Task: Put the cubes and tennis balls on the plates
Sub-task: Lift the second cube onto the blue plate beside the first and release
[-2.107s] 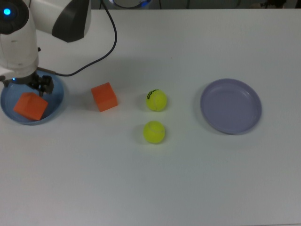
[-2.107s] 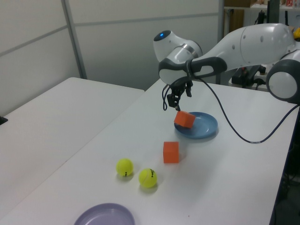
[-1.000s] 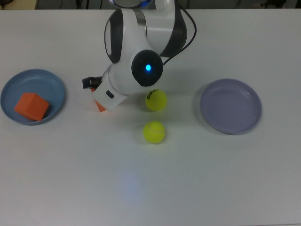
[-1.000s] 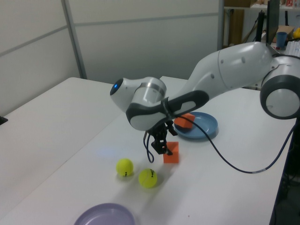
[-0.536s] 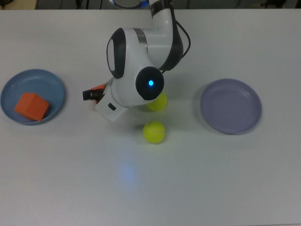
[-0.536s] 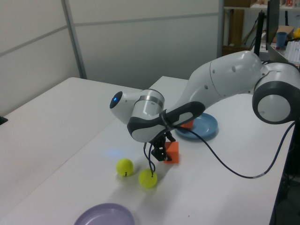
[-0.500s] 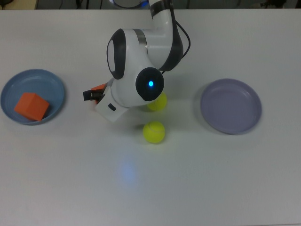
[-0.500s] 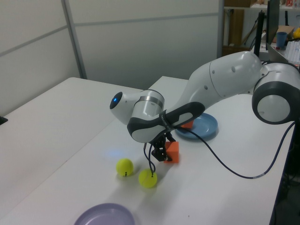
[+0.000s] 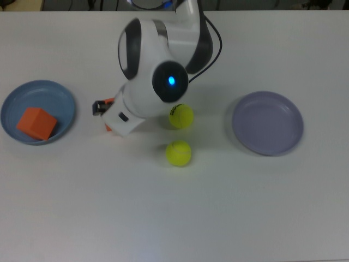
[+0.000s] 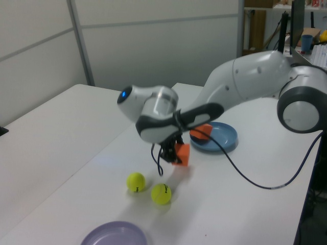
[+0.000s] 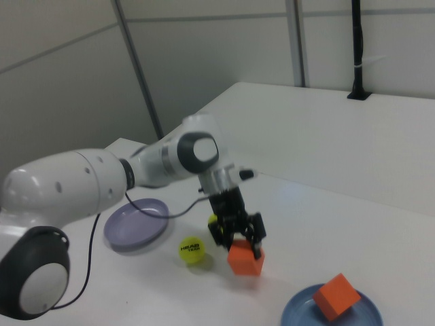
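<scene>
My black two-finger gripper [image 11: 238, 239] clenching matte orange cube [image 11: 245, 259], holding it above white table [image 9: 218, 207]; am seeing second orange cube [image 9: 36, 123] sitting in round light-blue plate [image 9: 60, 97].

White tables [image 10: 61, 127] stand before pale grey panelled walls [image 10: 153, 46].
</scene>
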### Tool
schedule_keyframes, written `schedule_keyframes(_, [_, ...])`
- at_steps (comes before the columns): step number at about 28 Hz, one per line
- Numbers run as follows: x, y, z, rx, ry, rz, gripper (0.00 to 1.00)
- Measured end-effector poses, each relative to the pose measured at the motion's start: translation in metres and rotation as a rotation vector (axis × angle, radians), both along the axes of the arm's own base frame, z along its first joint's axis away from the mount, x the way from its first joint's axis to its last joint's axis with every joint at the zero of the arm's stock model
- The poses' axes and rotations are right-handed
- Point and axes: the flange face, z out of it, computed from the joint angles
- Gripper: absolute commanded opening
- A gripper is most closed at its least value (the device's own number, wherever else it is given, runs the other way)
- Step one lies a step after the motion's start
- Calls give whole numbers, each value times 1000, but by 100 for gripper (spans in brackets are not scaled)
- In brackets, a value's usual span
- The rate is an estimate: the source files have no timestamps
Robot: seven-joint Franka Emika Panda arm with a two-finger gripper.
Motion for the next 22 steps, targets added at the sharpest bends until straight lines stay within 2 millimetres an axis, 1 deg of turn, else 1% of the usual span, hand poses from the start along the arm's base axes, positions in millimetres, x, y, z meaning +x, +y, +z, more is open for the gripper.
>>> schedule_keyframes(2, [1, -14, 24, 8, -34, -22, 0])
schedule_keyframes(3, [1, -27, 41, 13, -51, -40, 0])
schedule_keyframes(5, [-3, -47, 59, 11, -46, -66, 0])
schedule_keyframes(7, [-9, -71, 70, 3, -18, -97, 0])
schedule_keyframes(8, [-11, -89, 73, 1, -2, -119, 0])
schedule_keyframes(10, [-13, -116, 73, 0, 14, -150, 0])
schedule_keyframes(12, [-16, -140, 69, -3, 37, -187, 0])
schedule_keyframes(13, [-19, -157, 65, -7, 58, -217, 0])
schedule_keyframes(17, [-29, -195, 58, -11, 115, -277, 1])
schedule_keyframes(18, [-33, -207, 55, -11, 131, -295, 5])
schedule_keyframes(21, [-38, -224, 48, -7, 152, -317, 22])
schedule_keyframes(22, [-39, -228, 45, -5, 157, -323, 56])
